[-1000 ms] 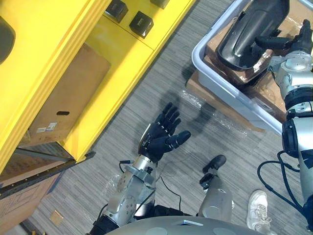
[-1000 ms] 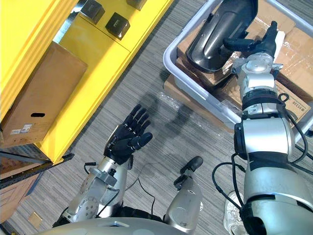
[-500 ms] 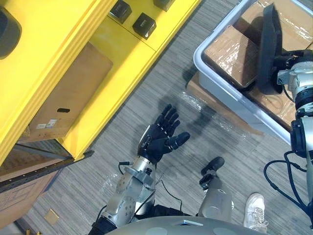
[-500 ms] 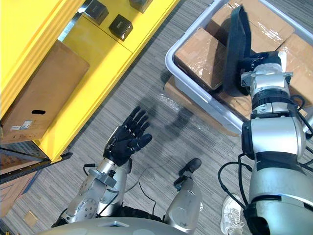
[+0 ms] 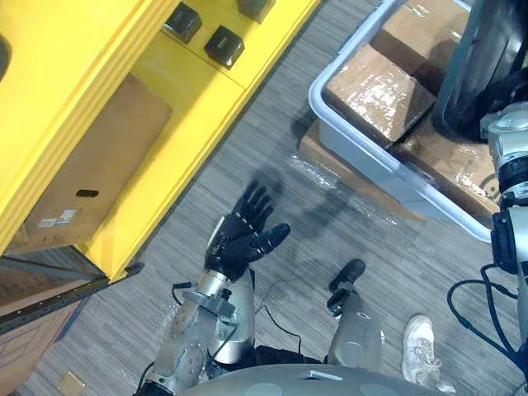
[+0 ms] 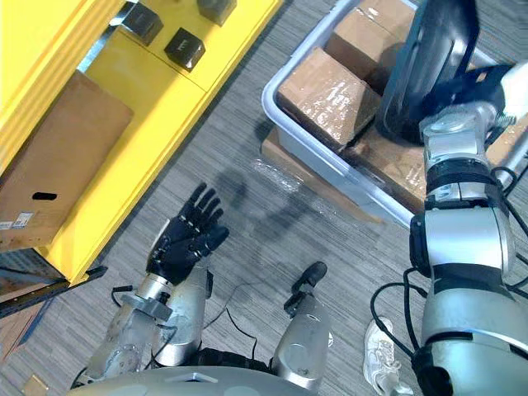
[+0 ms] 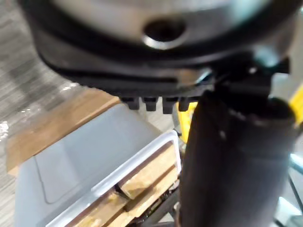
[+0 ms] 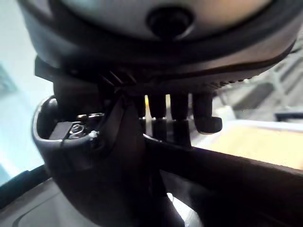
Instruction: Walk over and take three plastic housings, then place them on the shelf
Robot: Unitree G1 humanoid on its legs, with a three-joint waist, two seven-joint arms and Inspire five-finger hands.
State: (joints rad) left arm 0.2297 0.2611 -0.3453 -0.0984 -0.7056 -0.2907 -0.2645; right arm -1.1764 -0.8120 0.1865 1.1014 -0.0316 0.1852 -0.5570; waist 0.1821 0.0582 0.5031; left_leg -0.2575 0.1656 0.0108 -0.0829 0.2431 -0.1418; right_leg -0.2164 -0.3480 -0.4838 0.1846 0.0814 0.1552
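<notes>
The right hand point(image 6: 481, 82) is closed round a black housing point(image 6: 430, 56): in the right wrist view its fingers point(image 8: 180, 115) curl over the shell's edge while the thumb presses from the other side. The left hand point(image 5: 246, 241) is wide open, fingers spread, holding nothing and hanging above the striped grey floor point(image 5: 396, 264) between the shelf and the bin. The yellow shelf point(image 5: 82, 82) runs along the robot's left side, well apart from the housing. A grey bin point(image 5: 371, 161) stands on the floor ahead and to the right, its near corner pointing toward the shelf. A brown carton point(image 5: 99, 173) sits in the shelf's lower level, close to the front edge. Wrapped cardboard boxes point(image 5: 375, 82) fill the bin up to its rim. A flat cardboard sheet point(image 5: 308, 142) pokes out from under the bin's near corner, with a piece of clear film point(image 5: 330, 177) lying on the floor just beside it. A white shoe point(image 5: 422, 356) shows near the floor's lower right. Two small black blocks point(image 5: 223, 45) rest on the shelf's lower level by its front edge. The housing stands on edge, tilted, in the right hand above the boxes at the bin's right side; whether its lower end touches them cannot be told.
</notes>
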